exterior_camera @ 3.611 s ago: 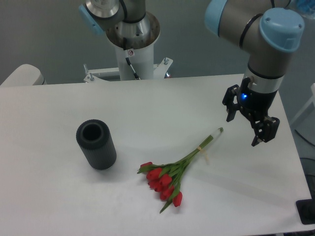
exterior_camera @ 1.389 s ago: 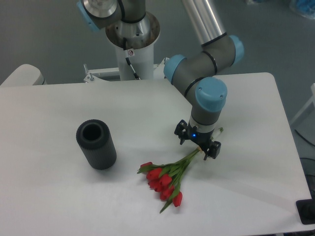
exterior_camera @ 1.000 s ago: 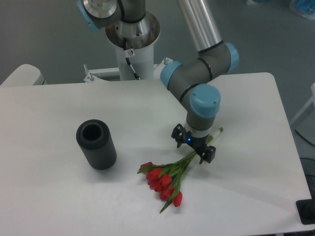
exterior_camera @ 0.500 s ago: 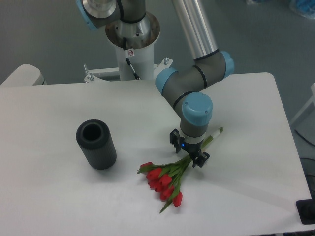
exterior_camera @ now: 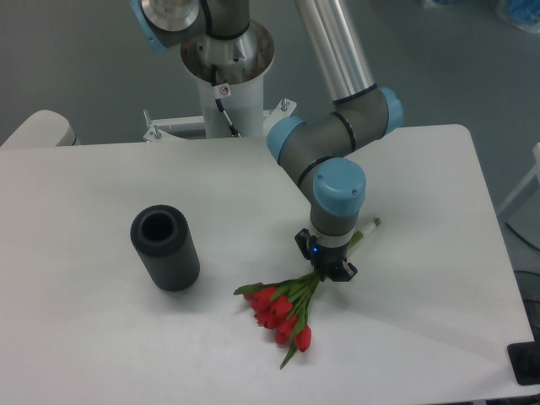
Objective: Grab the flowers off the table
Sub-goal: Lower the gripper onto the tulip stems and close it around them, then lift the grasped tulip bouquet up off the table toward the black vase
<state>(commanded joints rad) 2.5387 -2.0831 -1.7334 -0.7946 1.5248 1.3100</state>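
- Claw (exterior_camera: 326, 268) sits low over the stems of the flowers (exterior_camera: 283, 309), fingers drawn in close around the stalks just below the pale band; looks pinched on the stems, though the contact itself is partly hidden by the wrist.
- Flowers lie near the front-centre of the table (exterior_camera: 101, 337): red heads fanned toward the front edge, stem end poking out behind the claw toward the right rear.
- Dark ribbed vase (exterior_camera: 164, 248) stands upright well to the left, apart from the bunch; not in the way.
- Risks from here, imo:
  - Grip is on thin, round stalks, so some stems could slip out or the bunch could rotate in the fingers on lift, esp. w/ the heavy heads hanging off to one side.
  - Too much squeeze may crush or kink the stalks.
  - If only part of the bundle is caught, a stem could pull free of the band and drop.
  - Can't tell whether the fingertips touch the table; if they do, they could scrape on lift.
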